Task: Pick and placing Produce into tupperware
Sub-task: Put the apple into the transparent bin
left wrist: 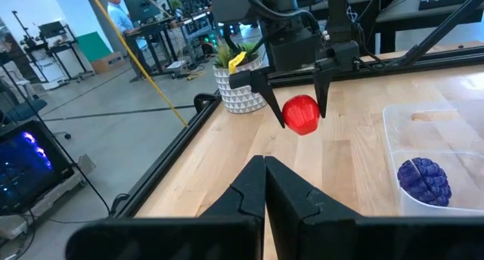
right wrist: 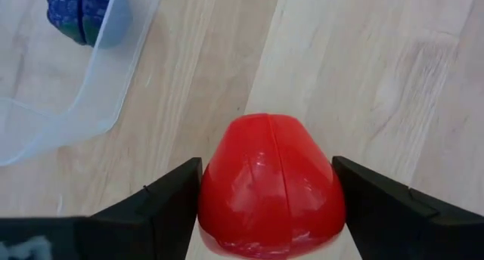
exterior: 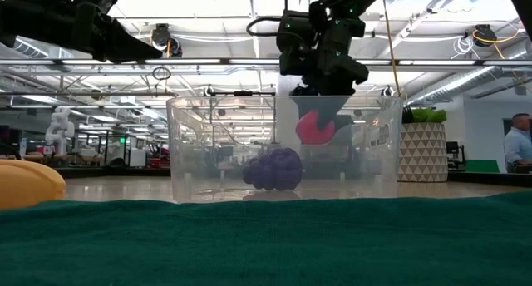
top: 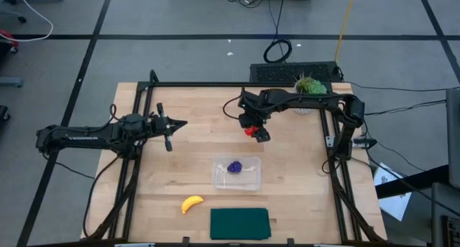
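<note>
My right gripper hangs over the middle of the table, shut on the red strawberry, on the far side of the clear tupperware. The purple grape cluster lies inside the tupperware on its floor. The yellow banana rests on its side on the wood, near-left of the tupperware. My left gripper waits shut above the table's left half, touching nothing. My right gripper pinches the strawberry between its two fingers, one finger on each of its opposite sides. The fingers come from above, pointing down. The strawberry is lifted clear of the table.
A flat dark green rectangle lies at the near edge, just nearer than the tupperware. A green potted plant in a white pot stands at the far right corner. Black frame rails run along the table's sides. Bare wood lies between gripper and tupperware.
</note>
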`<state>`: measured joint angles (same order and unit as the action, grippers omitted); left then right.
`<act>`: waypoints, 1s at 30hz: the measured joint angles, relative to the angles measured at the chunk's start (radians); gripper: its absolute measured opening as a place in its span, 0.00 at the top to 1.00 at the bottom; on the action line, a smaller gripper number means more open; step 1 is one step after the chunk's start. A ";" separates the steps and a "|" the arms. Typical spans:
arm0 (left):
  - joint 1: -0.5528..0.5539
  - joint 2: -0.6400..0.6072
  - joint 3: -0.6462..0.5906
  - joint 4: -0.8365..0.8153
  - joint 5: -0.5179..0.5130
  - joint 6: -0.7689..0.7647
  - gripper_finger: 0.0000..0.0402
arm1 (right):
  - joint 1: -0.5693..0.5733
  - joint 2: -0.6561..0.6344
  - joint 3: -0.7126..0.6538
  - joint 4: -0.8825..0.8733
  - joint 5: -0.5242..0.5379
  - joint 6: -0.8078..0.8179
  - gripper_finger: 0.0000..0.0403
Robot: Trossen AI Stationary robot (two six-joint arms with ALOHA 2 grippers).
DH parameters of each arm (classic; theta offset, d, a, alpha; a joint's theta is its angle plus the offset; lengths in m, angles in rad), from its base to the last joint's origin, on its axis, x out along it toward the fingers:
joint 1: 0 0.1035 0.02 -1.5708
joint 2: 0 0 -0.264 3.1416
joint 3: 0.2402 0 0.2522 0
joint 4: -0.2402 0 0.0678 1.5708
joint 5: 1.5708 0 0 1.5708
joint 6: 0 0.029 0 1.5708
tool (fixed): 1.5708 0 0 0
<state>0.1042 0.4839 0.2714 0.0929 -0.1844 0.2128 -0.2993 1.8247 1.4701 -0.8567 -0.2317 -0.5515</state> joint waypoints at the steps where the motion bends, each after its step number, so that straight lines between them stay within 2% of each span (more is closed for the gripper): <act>1: 0.000 0.000 0.000 0.000 0.000 0.000 0.98 | 0.000 -0.003 0.002 -0.003 0.000 -0.004 0.33; 17: 0.000 0.000 0.000 0.008 0.000 0.001 0.98 | 0.012 -0.115 0.008 -0.025 0.029 -0.007 0.33; 24: 0.000 0.000 0.000 0.016 0.000 0.001 0.98 | 0.031 -0.120 0.008 -0.048 0.030 0.016 0.33; 30: 0.000 0.000 0.000 0.016 0.000 0.001 0.98 | 0.064 -0.119 0.014 -0.055 0.081 0.008 0.33</act>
<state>0.1043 0.4843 0.2714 0.1085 -0.1844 0.2134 -0.2356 1.7054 1.4842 -0.9114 -0.1509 -0.5433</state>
